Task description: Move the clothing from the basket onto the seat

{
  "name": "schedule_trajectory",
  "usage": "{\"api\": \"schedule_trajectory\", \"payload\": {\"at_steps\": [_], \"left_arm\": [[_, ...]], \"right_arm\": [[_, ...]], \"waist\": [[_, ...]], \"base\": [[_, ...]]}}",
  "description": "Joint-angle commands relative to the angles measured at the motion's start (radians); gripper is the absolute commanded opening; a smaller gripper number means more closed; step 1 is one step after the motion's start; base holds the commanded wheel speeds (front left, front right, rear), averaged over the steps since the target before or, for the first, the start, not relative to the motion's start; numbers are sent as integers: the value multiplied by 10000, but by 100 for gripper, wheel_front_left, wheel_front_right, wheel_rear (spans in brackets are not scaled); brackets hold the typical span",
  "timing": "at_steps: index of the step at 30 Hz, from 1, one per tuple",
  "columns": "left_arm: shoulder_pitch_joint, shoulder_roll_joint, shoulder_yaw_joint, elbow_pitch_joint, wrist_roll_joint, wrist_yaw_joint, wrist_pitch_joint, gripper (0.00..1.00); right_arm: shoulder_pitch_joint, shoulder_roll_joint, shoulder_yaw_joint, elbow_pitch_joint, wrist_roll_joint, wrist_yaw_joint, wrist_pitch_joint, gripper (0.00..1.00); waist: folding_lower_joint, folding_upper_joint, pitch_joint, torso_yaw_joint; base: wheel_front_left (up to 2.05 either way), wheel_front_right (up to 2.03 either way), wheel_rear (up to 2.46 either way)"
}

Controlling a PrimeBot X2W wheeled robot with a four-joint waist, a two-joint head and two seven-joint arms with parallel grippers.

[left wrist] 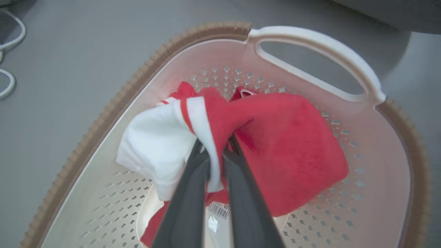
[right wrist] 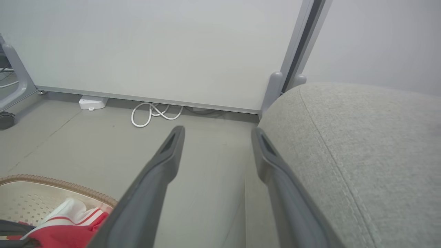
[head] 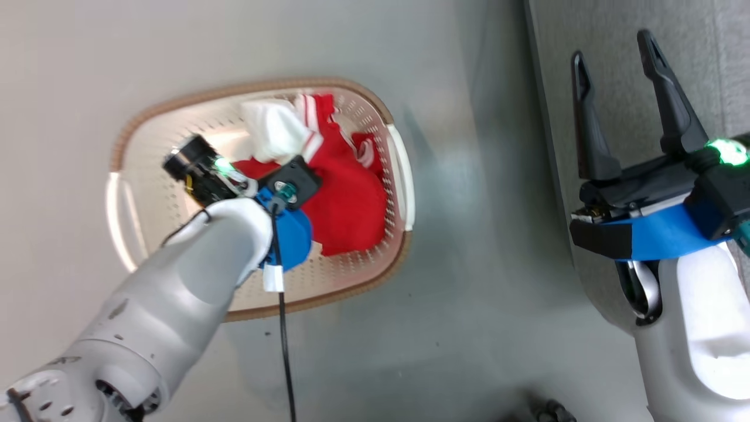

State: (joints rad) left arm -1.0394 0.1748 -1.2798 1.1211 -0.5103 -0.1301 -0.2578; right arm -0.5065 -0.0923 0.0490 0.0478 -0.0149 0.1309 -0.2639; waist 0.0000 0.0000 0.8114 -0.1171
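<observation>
The basket stands on the grey floor, cream with a brown rim and white handles. Red clothing with white trim lies bunched inside it. In the left wrist view my left gripper reaches down into the basket, shut on a fold of the red and white clothing. My right gripper hangs open and holds nothing, over the edge of the grey seat. In the right wrist view its fingers straddle the seat's rounded corner, with the basket and clothing at lower left.
A white cable coil and a small white box lie by the pale wall panel beyond the seat. A caster stands at far left. A black cable hangs from my left wrist. Bare floor separates basket and seat.
</observation>
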Motion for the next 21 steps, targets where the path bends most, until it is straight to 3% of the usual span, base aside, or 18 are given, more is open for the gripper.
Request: {"api": "schedule_trajectory", "payload": {"at_steps": [1,8,21], "left_arm": [[97,-57,-30,-117,-95,-8,-53,0],[424,4,444,-1625,-55,-8,-83,0],[1746,255,2291,-4065,843,230,-86,0]], "right_arm": [[145,-107,-47,62,50,-3,-8,100],[604,-319,-221,396,68,-3,-8,100],[1549,-390,-269,1033,249,-3,-8,100]], "waist": [[0,0,-523,338],[0,0,-1726,875],[0,0,-4021,1336]], "base": [[0,0,0],[0,0,0],[0,0,0]]}}
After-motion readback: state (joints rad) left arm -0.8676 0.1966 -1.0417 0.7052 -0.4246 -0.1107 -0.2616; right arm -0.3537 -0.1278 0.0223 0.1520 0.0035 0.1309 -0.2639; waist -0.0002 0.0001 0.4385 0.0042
